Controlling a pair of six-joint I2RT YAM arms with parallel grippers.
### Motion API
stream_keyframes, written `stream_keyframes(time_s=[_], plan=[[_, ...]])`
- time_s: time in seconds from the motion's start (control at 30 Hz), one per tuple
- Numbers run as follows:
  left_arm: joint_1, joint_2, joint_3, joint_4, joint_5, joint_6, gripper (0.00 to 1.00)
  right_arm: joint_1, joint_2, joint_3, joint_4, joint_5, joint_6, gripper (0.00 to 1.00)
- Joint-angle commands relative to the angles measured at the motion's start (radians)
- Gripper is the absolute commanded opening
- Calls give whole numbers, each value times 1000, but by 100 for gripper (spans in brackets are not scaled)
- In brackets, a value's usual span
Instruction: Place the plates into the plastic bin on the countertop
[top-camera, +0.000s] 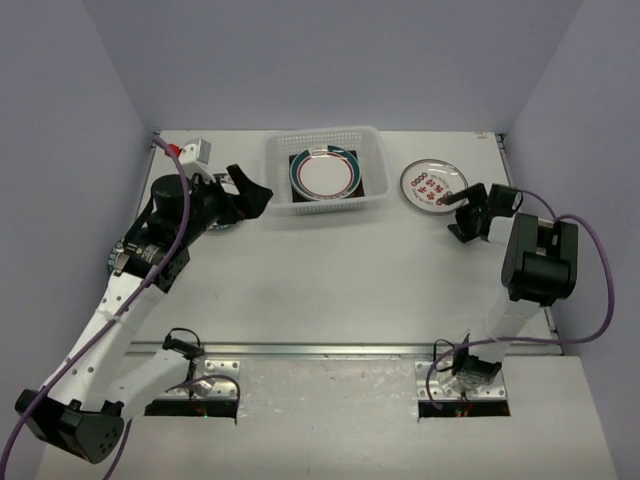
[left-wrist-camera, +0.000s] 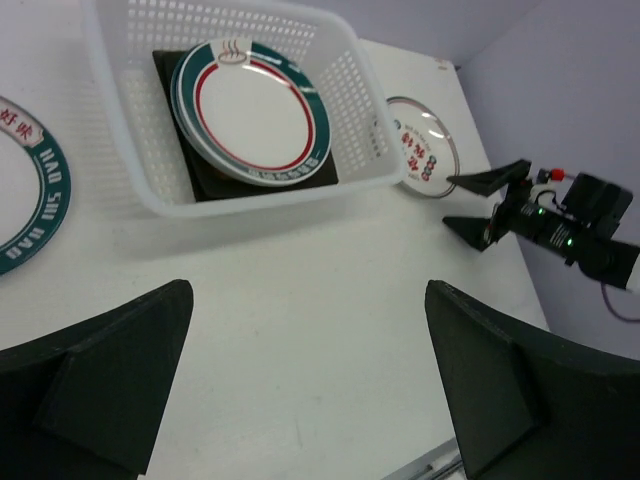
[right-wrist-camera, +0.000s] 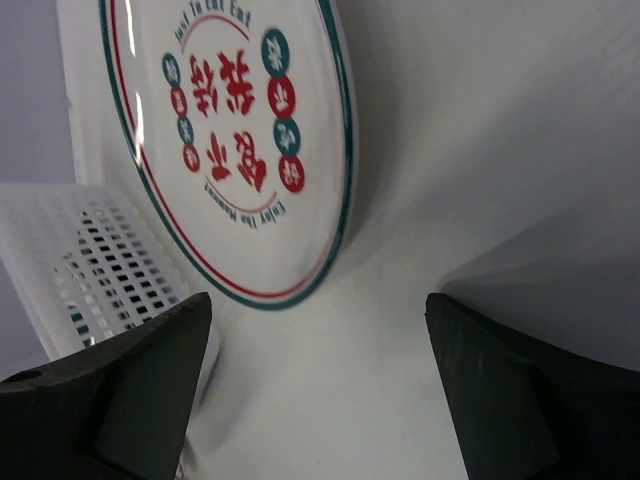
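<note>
Matte off-white countertop (top-camera: 330, 280) between lavender walls (top-camera: 330, 60) — left fingers (left-wrist-camera: 100, 380) and right fingers (right-wrist-camera: 520, 400) both spread wide, empty

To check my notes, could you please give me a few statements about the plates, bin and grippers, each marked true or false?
1. The plastic bin holds a round plate atop a square dark plate. True.
2. The right gripper is shut on the red-motif plate. False: it is open, the plate lying free ahead of it.
3. The red-motif plate is inside the bin. False: it lies on the countertop beside it.
4. The left gripper is open and empty. True.
</note>
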Motion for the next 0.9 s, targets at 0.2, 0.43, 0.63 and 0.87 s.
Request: stream_keyframes(time_s=[0.2,0.43,0.63,0.87], plan=[[2,-129,-72,-116,-137,102,100,-17,269,197,-118,41,68,23],[2,-49,-119,-63,-62,82,100,-19,55,62,-15,36,47,0],[0,-41,-162,93,131,-8,100,-17,-298,-123,-34,-6,-23,0],[-65,168,-124,323,338,-99,100,-11,-754,-265,-252,-152,-247,0]])
